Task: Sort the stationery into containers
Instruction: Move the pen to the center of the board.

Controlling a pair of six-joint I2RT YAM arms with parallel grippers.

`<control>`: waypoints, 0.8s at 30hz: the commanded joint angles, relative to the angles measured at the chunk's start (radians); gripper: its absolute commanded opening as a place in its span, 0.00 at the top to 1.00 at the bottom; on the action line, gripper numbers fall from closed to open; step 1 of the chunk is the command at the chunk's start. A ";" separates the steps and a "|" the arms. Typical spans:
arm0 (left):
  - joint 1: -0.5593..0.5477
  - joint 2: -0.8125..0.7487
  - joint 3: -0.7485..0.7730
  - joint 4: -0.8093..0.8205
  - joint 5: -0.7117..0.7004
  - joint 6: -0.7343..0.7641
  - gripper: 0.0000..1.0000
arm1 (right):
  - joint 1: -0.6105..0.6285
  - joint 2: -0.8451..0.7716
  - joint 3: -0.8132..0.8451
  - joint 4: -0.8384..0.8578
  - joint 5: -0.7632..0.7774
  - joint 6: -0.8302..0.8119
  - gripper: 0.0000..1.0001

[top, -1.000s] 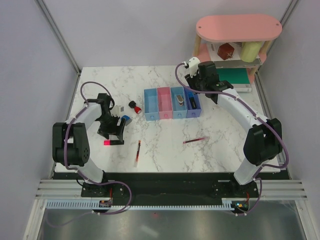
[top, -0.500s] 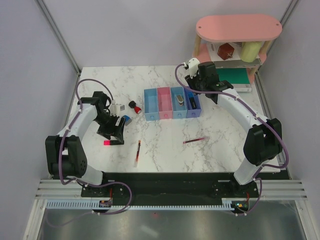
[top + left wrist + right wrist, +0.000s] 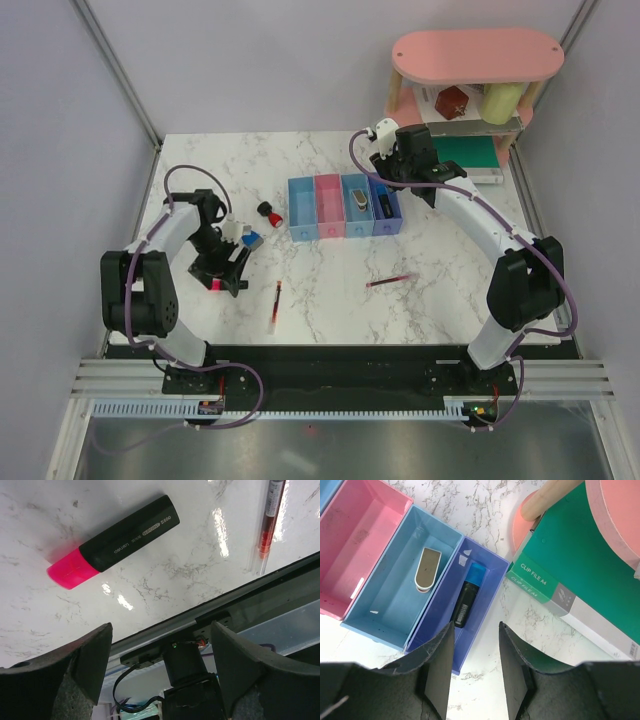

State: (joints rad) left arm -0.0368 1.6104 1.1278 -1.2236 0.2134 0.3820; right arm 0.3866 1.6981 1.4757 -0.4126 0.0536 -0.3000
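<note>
From above, the left end effector (image 3: 228, 272) hangs low over the near-left part of the white marbled worktop (image 3: 330, 290). It is right by a black marker with a pink cap (image 3: 213, 285), of which the pink end and the black end both show. Just beyond lies a small blue item (image 3: 252, 240), probably the eraser, though it is too small to be sure. A red-black stub (image 3: 268, 212) sits farther on. Two thin red pens lie near, one left of centre (image 3: 275, 303) and one to the right (image 3: 390, 281). The right end effector (image 3: 388, 172) hovers at the far right end of the row of four joined plastic bins (image 3: 304, 237), coloured blue, pink, light blue and purple.

In the left wrist view the jaws are spread wide and hold nothing. The marker lies flat and slanted ahead of the fingers (image 3: 85, 655), not yet between them.

In the right wrist view the jaws are partly open and empty. Below them the purple bin (image 3: 437, 630) holds a black marker with a blue cap (image 3: 468, 594), and the light blue bin has a silver-brown clip (image 3: 427, 569).

The step in hand looks like the left arm's pick of the pink-capped marker. Next it should straddle the barrel crosswise, lower, close, then carry it right, likely to the purple bin.
</note>
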 commanded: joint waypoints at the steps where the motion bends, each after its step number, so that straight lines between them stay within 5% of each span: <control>1: -0.002 0.002 -0.045 0.004 -0.057 0.066 0.14 | 0.000 -0.031 0.034 0.005 0.002 0.004 0.52; 24: -0.002 0.141 -0.120 0.274 -0.190 0.037 0.09 | -0.002 -0.008 0.051 0.000 -0.017 0.022 0.52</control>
State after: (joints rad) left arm -0.0368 1.7470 1.0130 -1.0321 0.0605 0.4057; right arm 0.3866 1.6981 1.4857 -0.4229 0.0498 -0.2916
